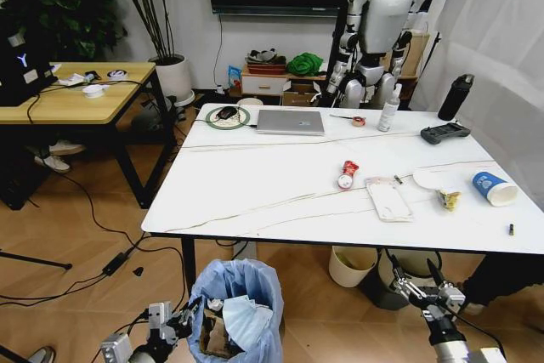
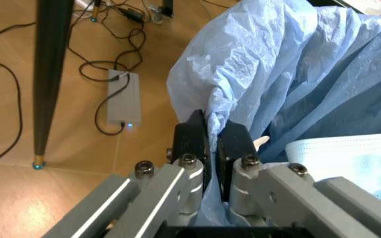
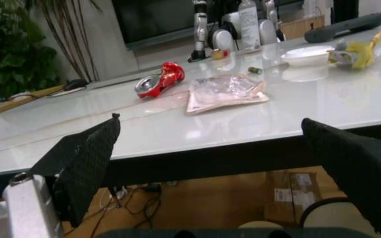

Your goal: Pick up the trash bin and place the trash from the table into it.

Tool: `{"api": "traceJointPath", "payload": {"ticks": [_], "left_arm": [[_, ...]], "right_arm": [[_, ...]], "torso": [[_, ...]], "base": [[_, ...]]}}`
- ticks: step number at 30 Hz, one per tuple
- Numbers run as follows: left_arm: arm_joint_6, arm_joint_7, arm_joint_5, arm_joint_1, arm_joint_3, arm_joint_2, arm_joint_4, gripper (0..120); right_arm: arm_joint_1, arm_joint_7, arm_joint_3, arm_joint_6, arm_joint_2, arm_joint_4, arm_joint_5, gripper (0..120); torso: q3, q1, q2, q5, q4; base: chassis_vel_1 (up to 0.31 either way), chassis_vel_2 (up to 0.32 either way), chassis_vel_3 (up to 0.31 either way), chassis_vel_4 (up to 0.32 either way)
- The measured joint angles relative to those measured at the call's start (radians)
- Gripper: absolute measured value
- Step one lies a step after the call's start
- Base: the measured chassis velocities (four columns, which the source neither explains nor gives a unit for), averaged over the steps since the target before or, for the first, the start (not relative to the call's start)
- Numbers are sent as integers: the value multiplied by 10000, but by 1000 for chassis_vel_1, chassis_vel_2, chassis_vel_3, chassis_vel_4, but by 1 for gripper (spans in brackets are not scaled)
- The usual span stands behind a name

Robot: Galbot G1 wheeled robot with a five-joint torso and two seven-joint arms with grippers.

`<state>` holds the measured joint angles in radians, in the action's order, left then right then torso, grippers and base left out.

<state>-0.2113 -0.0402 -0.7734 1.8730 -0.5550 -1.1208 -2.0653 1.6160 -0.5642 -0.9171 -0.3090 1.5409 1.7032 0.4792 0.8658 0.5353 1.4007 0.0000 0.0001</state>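
**Left tool clamped on the bin liner, right tool spread below the bench edge**

The left tool (image 2: 214, 148) has its black pads pressed together on a fold of the crinkled light-blue bag that lines the trash bin (image 1: 240, 295). In the head view this tool (image 1: 180, 322) sits low, touching the bin's left rim. The bin stands on the wooden floor just in front of the bench (image 1: 272, 184); a pale-blue face mask (image 1: 246, 319) and brown cardboard lie inside it.

The right tool (image 1: 414, 281) hangs below the bench's near edge, its fingers (image 3: 85, 158) wide apart and holding nothing.

On the bench lie a crushed red can (image 1: 347, 174), a clear packet (image 1: 388, 198), a yellow wrapper (image 1: 448, 200) and a blue-white paper cup (image 1: 494, 188) on its side. Farther back sits a laptop (image 1: 291, 121).
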Motion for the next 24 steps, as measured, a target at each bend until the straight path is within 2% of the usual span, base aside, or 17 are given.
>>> {"api": "traceJointPath", "payload": {"ticks": [14, 24], "left_arm": [[-10, 29, 22, -12, -41, -95, -18, 0], [-144, 265, -131, 78, -78, 357, -353, 0]], "right_arm": [[-106, -149, 72, -106, -175, -203, -36, 100], [35, -259, -221, -541, -1040, -432, -65, 100]], "torso": [[0, 0, 0, 0, -1], [1, 1, 0, 3, -4]], "base": [[-107, -111, 110, 112], [-100, -102, 99, 96]]}}
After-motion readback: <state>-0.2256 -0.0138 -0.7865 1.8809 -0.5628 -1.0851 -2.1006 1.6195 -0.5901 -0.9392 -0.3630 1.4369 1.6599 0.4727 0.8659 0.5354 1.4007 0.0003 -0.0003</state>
